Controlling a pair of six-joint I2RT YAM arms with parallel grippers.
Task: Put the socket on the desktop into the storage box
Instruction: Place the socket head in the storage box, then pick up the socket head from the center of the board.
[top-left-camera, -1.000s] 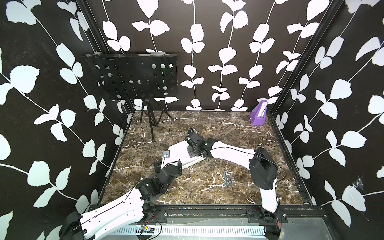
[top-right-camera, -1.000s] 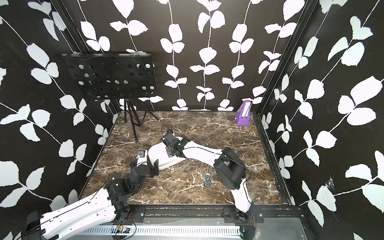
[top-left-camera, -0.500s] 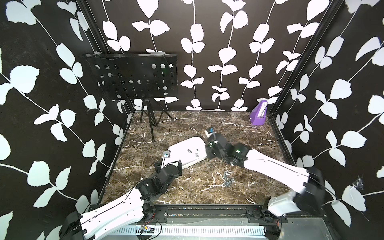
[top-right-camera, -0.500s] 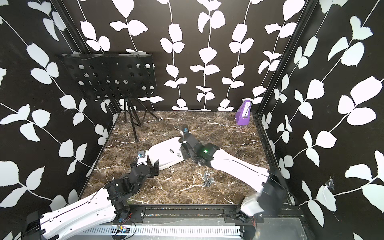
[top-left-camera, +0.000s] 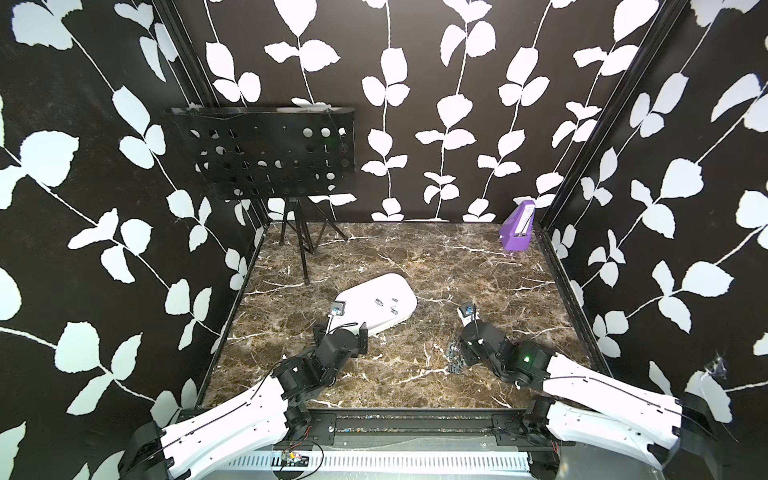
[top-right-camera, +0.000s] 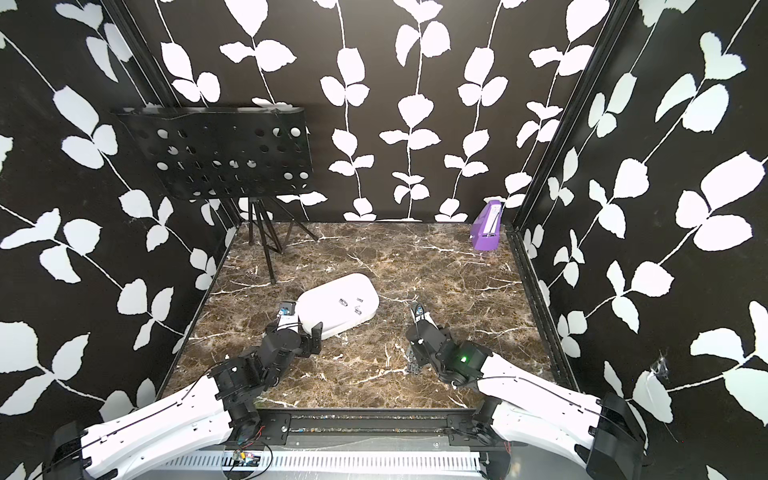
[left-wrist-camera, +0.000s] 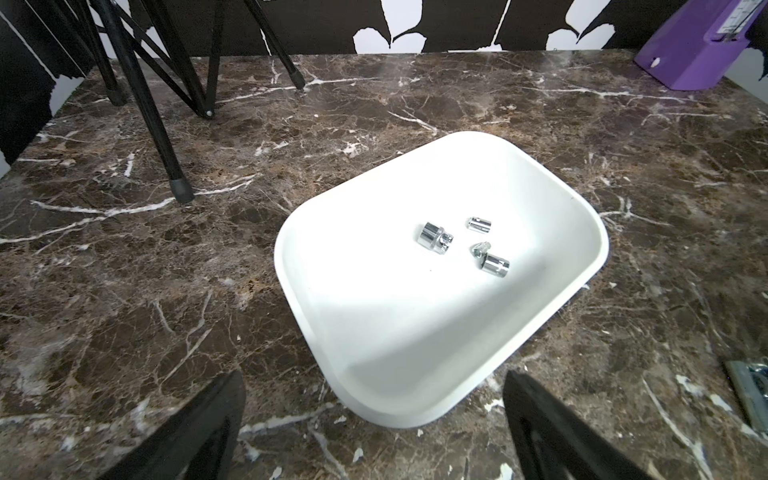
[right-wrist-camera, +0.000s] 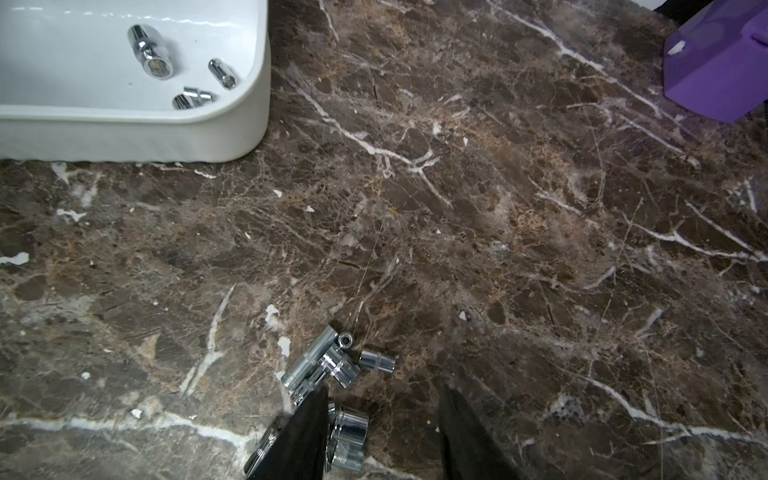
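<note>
Three sockets (left-wrist-camera: 434, 237) in box (left-wrist-camera: 399, 413); at least five loose.
My left gripper (left-wrist-camera: 374, 374) wide, empty; right gripper (right-wrist-camera: 382, 388) part-open, empty, over pile (right-wrist-camera: 324, 368), 4 o'clock from box.

You are looking at a brown marble desktop (top-left-camera: 415, 257), a white storage box (top-left-camera: 365, 316) sitting near its middle, loose chrome sockets (top-left-camera: 455, 361) lying clustered nearer you, right of that box, a purple box (top-left-camera: 517, 232) standing well beyond it, far right, a stand's tripod feet (top-left-camera: 305, 249) resting beyond it, left.
</note>
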